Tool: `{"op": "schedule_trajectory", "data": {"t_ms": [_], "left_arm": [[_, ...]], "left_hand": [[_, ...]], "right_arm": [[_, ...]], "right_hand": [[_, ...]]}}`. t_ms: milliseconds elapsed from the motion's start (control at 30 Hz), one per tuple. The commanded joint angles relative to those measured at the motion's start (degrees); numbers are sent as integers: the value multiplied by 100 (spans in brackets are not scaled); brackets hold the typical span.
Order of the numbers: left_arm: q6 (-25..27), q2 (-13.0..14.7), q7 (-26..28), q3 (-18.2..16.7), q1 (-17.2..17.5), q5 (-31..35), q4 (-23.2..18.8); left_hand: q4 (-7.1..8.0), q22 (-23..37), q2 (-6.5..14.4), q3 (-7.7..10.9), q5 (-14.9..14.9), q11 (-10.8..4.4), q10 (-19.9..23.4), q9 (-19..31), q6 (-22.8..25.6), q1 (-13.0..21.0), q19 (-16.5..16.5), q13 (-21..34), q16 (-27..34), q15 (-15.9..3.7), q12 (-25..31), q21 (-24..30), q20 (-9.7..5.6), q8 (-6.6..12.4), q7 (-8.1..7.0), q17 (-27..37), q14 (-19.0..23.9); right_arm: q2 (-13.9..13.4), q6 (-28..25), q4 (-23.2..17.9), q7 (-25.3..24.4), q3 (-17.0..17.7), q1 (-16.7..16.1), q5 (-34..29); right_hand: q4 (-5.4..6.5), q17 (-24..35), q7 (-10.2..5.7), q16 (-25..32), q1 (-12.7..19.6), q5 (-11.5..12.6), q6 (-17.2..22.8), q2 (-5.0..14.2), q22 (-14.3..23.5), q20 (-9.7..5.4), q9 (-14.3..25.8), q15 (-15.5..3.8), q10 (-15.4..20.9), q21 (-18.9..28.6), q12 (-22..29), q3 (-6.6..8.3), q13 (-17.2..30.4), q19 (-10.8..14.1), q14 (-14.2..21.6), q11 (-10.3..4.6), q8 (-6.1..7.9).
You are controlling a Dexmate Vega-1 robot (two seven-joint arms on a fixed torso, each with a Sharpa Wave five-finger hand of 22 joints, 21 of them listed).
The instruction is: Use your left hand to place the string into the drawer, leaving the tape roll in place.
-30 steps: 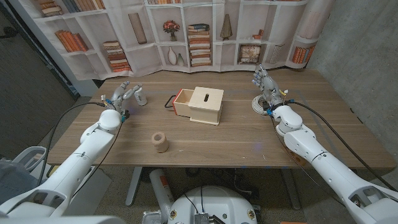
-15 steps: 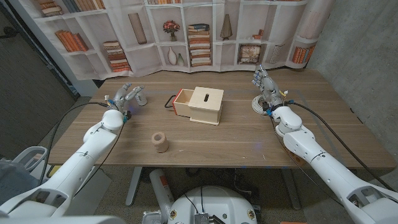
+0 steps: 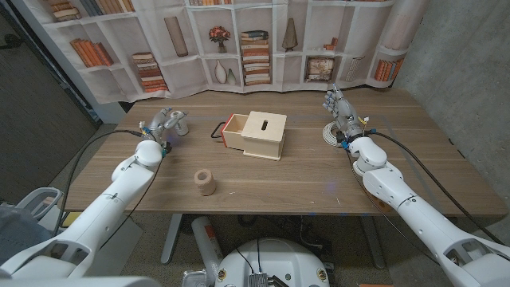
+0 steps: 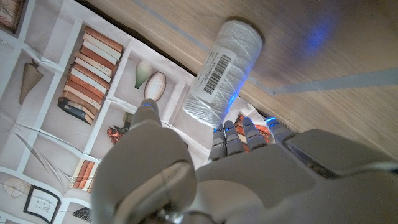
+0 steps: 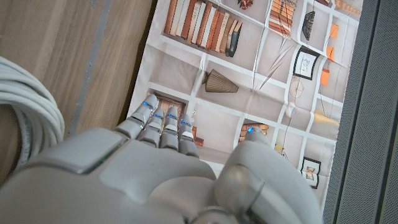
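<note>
String spool (image 4: 222, 68), white with a barcode label, numbers unreadable, stands far left on the table (image 3: 319, 179); left hand (image 3: 162, 124) reaches it, fingers spread, not gripping. Right hand (image 3: 339, 105) holds nothing, fingers loosely apart.

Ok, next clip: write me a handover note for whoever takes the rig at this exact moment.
Left hand: open, right up at the string, fingers close to it; no grip yet, contact unclear.
Right hand: open, holds nothing, beside a white cable coil.
String stands upright on the table, left of the drawer, which is pulled open from its box. Tape roll sits nearer the front edge.
Done: approach only.
Left: grip the string, carry it to the drawer, release; leave the tape.
</note>
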Motion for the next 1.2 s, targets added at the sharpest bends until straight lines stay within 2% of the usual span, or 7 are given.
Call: {"op": "schedule_trajectory", "data": {"t_ms": [33, 200, 300, 433, 633, 833, 1200], "left_arm": [[182, -47, 65, 69, -13, 82, 10], [292, -42, 64, 91, -21, 119, -35], [278, -46, 71, 94, -25, 128, -30], [416, -84, 154, 120, -58, 192, -53], [522, -91, 126, 180, -143, 251, -22], [610, -139, 180, 227, -215, 316, 18], [673, -174, 206, 235, -238, 342, 10]], "left_hand": [[-52, 10, 8, 17, 22, 6, 67, 14, 117, 121, 141, 13, 36, -8, 26, 68, 134, 28, 9, 17, 77], [-80, 9, 32, 31, 21, 15, 114, 15, 172, 194, 281, 13, 47, -22, 30, 106, 227, 34, 1, 18, 147], [-128, 8, 73, 61, 17, -15, 176, 16, 224, 318, 526, 12, 42, -30, 31, 172, 432, 28, -2, 19, 203], [-176, 5, 107, 90, 10, -25, 282, 17, 343, 442, 727, 13, 57, -65, 49, 217, 526, 50, -24, 21, 311], [-282, 2, 196, 179, -18, -169, 598, 20, 660, 735, 991, 13, 94, -184, 116, 254, 510, 124, -106, 17, 568], [-361, 7, 257, 257, -101, -300, 994, 22, 1102, 1059, 1498, 11, 142, -335, 157, 361, 571, 224, -218, 18, 966], [-372, 25, 394, 369, -224, -470, 1550, 21, 1637, 1382, 2015, 12, 227, -502, 210, 478, 464, 352, -312, 35, 1507]], "right_arm": [[4, 53, 49, 31, 15, -17, 18], [31, 75, 97, 46, 4, 1, 19], [46, 83, 129, 57, -1, 19, 22], [75, 109, 196, 79, -9, 50, 26], [101, 121, 255, 91, -14, 76, 33], [107, 120, 274, 76, -10, 84, 29], [131, 145, 336, 93, -13, 94, 41]], "right_hand": [[-18, 21, -10, -11, -17, 3, 58, 29, 25, 6, 32, 6, 53, -13, 0, -8, 28, 52, 50, 9, 7], [-20, 21, -10, -6, -19, 4, 60, 30, 25, 8, 32, -2, 53, -22, -3, -11, 28, 58, 68, 0, 7], [-21, 21, -9, -5, -21, 4, 60, 31, 26, 8, 32, 1, 54, -29, -5, -13, 28, 61, 76, 7, 6], [-23, 22, -18, -2, -23, 6, 62, 32, 26, 11, 33, 12, 54, -38, -9, -15, 29, 70, 91, 6, 6], [-25, 22, -22, -4, -25, 7, 67, 35, 27, 10, 33, 2, 53, -49, -14, -17, 29, 80, 96, 7, 6], [-27, 23, -30, -6, -27, 8, 69, 37, 28, 13, 33, 1, 59, -59, -15, -19, 30, 86, 99, -6, 6], [-32, 24, -29, -7, -32, 12, 79, 37, 29, 19, 33, -4, 62, -83, -22, -26, 31, 97, 112, -2, 8]]}}
